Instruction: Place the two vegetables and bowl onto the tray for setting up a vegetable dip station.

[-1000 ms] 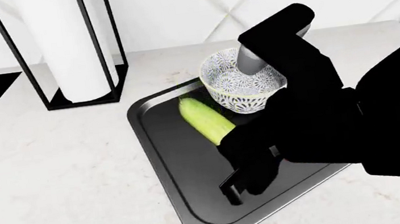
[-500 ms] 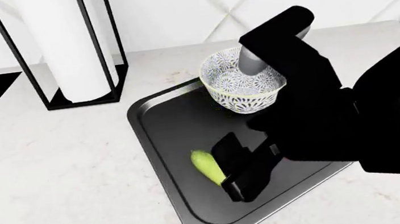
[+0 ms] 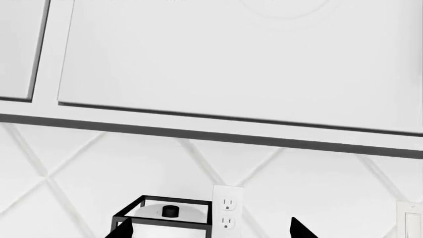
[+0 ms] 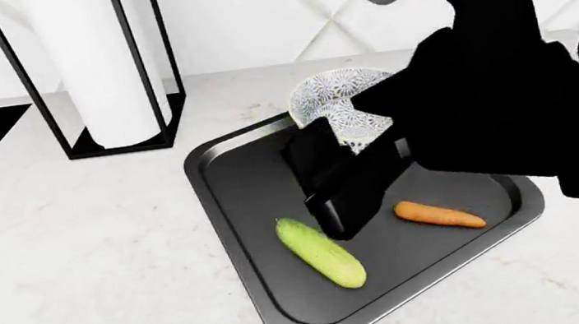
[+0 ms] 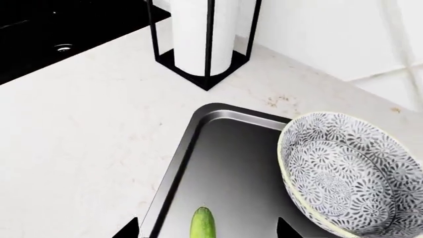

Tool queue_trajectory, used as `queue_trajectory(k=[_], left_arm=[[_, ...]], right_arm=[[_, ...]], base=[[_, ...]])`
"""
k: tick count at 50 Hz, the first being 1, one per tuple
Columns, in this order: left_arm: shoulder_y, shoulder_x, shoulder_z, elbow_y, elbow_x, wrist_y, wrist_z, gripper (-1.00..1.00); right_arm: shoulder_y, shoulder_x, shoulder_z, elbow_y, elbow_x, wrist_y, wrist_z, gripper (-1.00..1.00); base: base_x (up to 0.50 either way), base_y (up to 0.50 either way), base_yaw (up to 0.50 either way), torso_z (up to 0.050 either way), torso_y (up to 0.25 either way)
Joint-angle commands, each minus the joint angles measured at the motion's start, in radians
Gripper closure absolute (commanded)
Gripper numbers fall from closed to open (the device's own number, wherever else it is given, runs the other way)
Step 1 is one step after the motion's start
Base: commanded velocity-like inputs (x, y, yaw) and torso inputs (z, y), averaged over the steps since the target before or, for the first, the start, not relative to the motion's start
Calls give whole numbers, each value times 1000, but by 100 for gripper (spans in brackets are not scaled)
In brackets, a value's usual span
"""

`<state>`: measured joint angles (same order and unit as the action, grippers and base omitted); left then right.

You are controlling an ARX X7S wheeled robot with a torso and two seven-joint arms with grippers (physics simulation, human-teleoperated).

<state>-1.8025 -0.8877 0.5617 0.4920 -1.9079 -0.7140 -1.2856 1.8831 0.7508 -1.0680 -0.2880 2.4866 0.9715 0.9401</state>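
On the tray [image 4: 233, 219], the cucumber [image 4: 322, 251] now lies released beside the carrot [image 4: 438, 214]

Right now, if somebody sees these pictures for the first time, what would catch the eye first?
Probably the big black right arm, its gripper hanging above the middle of the dark tray. Next come the colours under it: the green cucumber and the orange carrot lying apart on the tray. The patterned bowl sits at the tray's far side.

Cucumber [image 4: 322, 252] left of carrot [image 4: 440, 215], both on tray [image 4: 233, 219]; bowl [image 4: 329, 103] behind them; paper-towel stand [image 4: 90, 70] far left on surface [image 4: 80, 254].
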Motion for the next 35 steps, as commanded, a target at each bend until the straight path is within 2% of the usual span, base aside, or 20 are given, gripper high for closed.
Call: queue_trajectory(k=[1, 11, 17, 26, 35], left_arm=[[-4, -2, -1, 3, -5, 1, -3, -100], [-18, -7, -7, 3, -14, 0, -7, -100], [-32, -4, -8, 2, -19, -1, -13, -100], [-57, -1, -12, 5, -27, -3, -24, -100], [-92, 2, -26, 12, -39, 1, -32, -100]], right_arm=[[65, -2, 82, 5, -67, -37, -12, -100], [27, 3, 198, -74, -237, -186, -20, -100], [101, -5, 215, -109, -321, -171, 28, -100], [213, 35, 249, -162, -313, -161, 136, -100], [363, 25, 243, -158, -371, -48, 167, -100]], base=[[0, 0, 0, 0, 0], [0, 0, 0, 0, 0], [0, 0, 0, 0, 0], [0, 0, 0, 0, 0], [0, 0, 0, 0, 0]])
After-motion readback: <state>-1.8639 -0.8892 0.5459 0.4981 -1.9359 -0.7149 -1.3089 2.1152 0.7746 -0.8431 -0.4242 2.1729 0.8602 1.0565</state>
